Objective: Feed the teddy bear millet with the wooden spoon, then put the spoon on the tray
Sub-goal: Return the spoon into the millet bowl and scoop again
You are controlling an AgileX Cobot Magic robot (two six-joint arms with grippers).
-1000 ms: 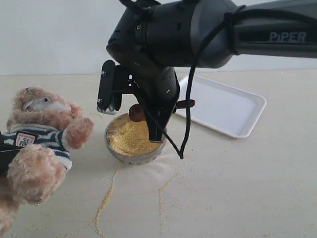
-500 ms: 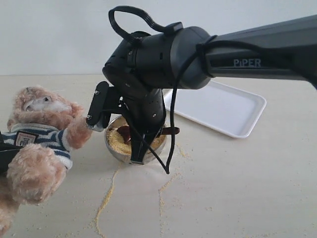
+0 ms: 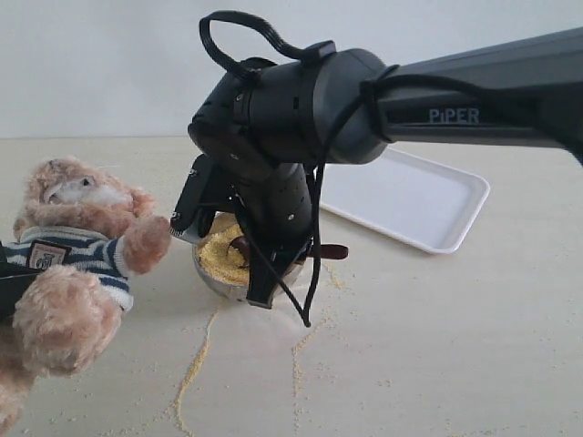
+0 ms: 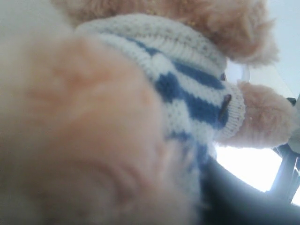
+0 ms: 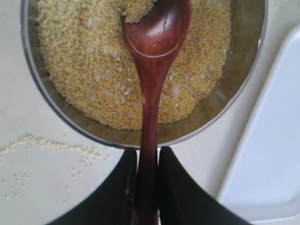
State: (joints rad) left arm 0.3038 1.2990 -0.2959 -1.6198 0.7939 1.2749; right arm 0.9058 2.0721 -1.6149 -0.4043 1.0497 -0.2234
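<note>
The teddy bear (image 3: 73,246), in its striped shirt (image 4: 187,84), sits at the left. Its plush body fills the left wrist view. My left gripper (image 3: 7,278) shows only as a dark part at the bear's side, closed on its body. The metal bowl (image 3: 211,276) of millet (image 5: 84,61) stands right of the bear's paw. My right gripper (image 5: 147,152) hangs over the bowl's rim, shut on the handle of the wooden spoon (image 5: 154,42). The spoon's oval bowl lies on the millet with a few grains at its tip. The white tray (image 3: 410,196) lies empty behind and to the right.
Thin trails of spilled millet (image 3: 193,364) run across the table in front of the bowl, and more grains (image 5: 47,145) lie beside its rim. The right arm's black cable (image 3: 310,282) dangles next to the bowl. The tray's edge (image 5: 272,140) is close to the bowl.
My right arm has come down and brought the spoon from above the bowl into the millet. The bear and the left gripper have not moved.
</note>
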